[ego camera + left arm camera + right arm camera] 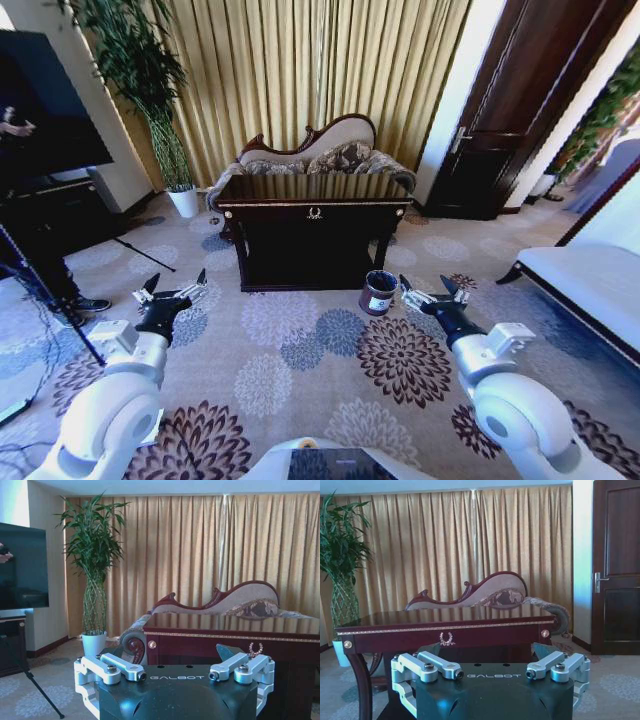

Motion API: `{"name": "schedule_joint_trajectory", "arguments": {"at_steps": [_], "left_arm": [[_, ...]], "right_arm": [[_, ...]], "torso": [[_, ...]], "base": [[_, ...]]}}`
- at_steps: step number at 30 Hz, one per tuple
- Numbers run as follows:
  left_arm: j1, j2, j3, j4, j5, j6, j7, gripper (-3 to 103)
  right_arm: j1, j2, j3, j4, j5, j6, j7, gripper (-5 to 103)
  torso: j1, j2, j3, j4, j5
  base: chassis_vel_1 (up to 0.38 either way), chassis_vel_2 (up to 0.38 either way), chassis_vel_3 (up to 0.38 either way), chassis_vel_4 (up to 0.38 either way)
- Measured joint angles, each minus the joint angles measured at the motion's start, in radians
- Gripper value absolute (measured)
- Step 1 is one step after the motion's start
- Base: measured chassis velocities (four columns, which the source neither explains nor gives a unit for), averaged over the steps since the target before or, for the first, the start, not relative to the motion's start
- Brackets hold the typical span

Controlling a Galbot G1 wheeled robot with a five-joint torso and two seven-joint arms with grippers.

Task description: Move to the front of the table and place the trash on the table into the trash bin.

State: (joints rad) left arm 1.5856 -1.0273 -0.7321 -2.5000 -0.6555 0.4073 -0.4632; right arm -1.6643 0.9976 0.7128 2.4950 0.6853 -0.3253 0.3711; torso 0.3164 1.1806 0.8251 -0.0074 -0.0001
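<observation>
The surface (314,190), a long dark glossy wooden one with a gold ornament (315,212) mid-front, stood ahead of me, well apart from the robot, across the flowered carpet (330,350). I could not make out any trash on its top from the head view; the wrist views showed only reflections on the glossy top. The trash bin (379,292) sat on the carpet just beside the surface's front right corner, dark maroon with a pale label, upright.

I had the left hand (172,293) raised high over the carpet on the left, fingers spread apart and holding nothing. In the left wrist view the left hand's fingers (122,667) stood wide apart, with the surface (235,630) beyond them. The right hand (432,293) hung on the right, near the trash bin but not touching it, also spread and empty; in the right wrist view its fingers (440,666) were apart, surface (450,622) and gold ornament (447,639) straight ahead.

Behind the surface stood a patterned sofa (320,150) against yellow curtains (300,70). A tall plant in a white pot (184,201) stood to the left, a dark door (530,100) to the right.
</observation>
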Motion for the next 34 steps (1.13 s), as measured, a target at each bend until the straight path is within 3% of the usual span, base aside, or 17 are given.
{"name": "schedule_joint_trajectory", "arguments": {"at_steps": [9,14,22,34], "left_arm": [[-0.006,-0.002,0.019,0.0,0.002,-0.004,-0.014,100],[-0.013,0.0,0.031,0.0,0.0,-0.036,0.005,100],[-0.036,0.018,0.031,0.0,-0.011,-0.089,0.031,100],[-0.029,0.021,0.027,0.0,-0.008,-0.094,0.038,100]], "right_arm": [[-0.015,0.019,0.018,0.004,-0.015,-0.006,0.033,100],[-0.012,0.018,0.031,0.004,0.023,0.021,-0.029,100],[0.002,0.008,0.055,0.005,0.022,0.029,-0.04,100],[-0.003,0.013,0.071,0.005,0.0,0.034,-0.048,100]], "torso": [[-0.001,0.0,0.0,0.0,0.0001],[-0.001,0.0,0.0,0.0,0.0001],[-0.001,0.0,0.0,0.0,0.0001],[-0.001,0.0,0.0,0.0,0.0001]], "base": [[0.0,0.0,0.0,0.0],[0.0,0.0,0.0,0.0],[0.0,0.0,0.0,0.0],[0.0,0.0,0.0,0.0]]}}
